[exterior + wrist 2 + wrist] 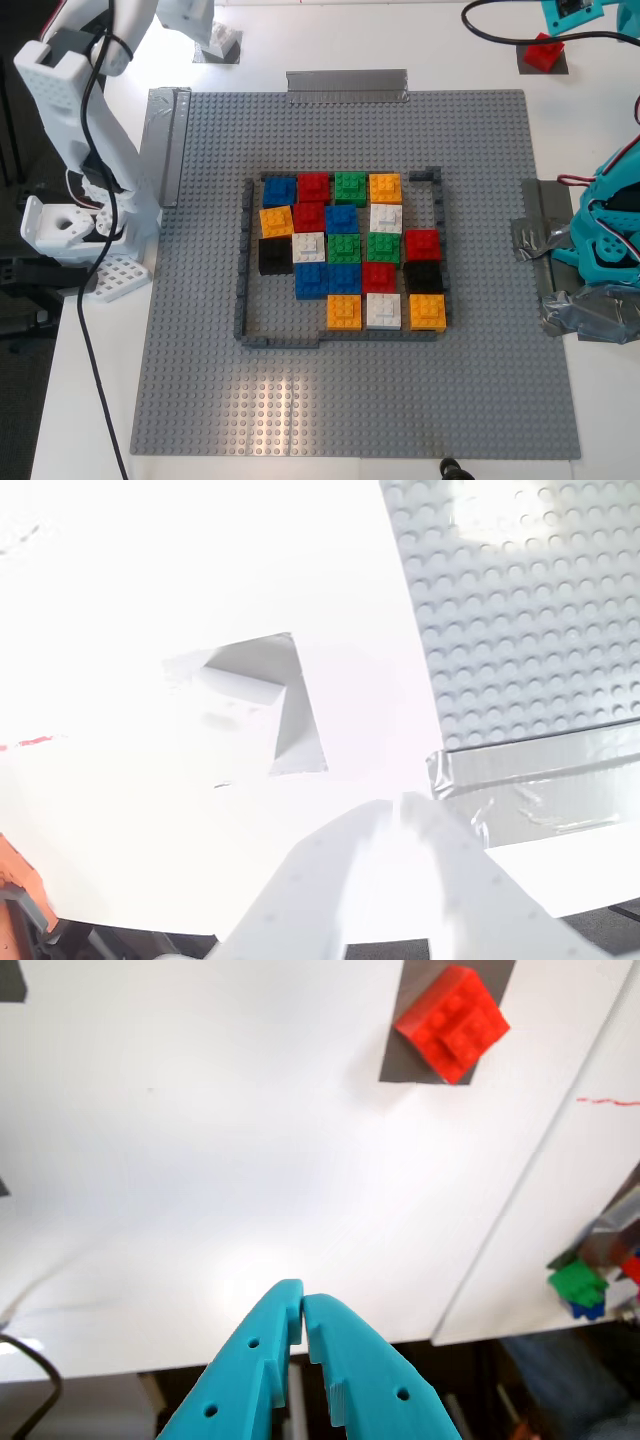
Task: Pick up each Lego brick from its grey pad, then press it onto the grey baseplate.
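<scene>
In the first wrist view my first gripper [302, 1306], teal, is shut and empty, its tips touching. It stands above white tabletop, well short of the red brick [452, 1022], which lies askew on a dark grey pad [404, 1058]. The red brick [543, 54] and its pad [556, 66] show at the exterior view's top right. My second gripper [396, 806], white, looks shut and empty, a short way from the white brick [238, 678] on its silvery pad [296, 730], both washed out by glare. The white brick [222, 40] shows at the exterior view's top left. The grey baseplate [350, 400] fills the middle.
A frame of thin dark grey bricks [243, 290] on the baseplate holds several coloured bricks [344, 247]. Silvery tape strips [347, 85] hold the plate's edges. The white arm's base [80, 210] stands at the exterior view's left, the teal arm's base [610, 250] at its right.
</scene>
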Controlling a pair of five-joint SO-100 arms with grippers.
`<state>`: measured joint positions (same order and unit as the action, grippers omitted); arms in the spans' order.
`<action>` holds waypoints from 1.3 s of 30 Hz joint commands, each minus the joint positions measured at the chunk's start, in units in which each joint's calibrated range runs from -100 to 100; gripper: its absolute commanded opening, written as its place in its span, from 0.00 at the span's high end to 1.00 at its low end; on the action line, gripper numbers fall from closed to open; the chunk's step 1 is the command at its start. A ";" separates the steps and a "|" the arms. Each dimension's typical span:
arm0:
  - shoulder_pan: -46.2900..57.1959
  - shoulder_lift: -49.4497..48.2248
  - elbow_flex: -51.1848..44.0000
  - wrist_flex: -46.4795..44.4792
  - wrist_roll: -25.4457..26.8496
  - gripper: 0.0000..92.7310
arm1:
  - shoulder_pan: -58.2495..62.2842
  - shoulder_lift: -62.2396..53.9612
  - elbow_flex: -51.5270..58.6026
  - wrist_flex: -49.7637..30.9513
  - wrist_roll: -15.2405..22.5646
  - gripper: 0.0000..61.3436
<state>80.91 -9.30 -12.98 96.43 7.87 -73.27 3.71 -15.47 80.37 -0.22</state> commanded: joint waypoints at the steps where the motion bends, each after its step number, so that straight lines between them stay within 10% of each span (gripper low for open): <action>1: 0.59 0.46 -3.05 -0.34 4.66 1.00 | -2.21 1.87 -9.58 -0.87 -1.03 1.00; 12: 4.36 22.60 -22.10 -0.34 18.68 1.00 | -6.27 12.94 -18.79 -1.28 -3.22 0.87; 21: -1.95 29.90 -27.79 -0.34 16.29 0.94 | -5.04 16.72 -20.42 -5.59 -5.62 0.67; 29: -9.20 30.16 -36.91 0.23 11.70 0.93 | -4.89 16.89 -15.27 -12.59 -7.42 0.70; 39: -8.84 29.81 -40.25 3.57 23.17 0.93 | -5.84 20.32 -13.83 -13.57 -8.25 0.63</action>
<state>71.44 21.39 -50.63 99.13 26.84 -78.55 24.87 -28.43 67.02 -8.28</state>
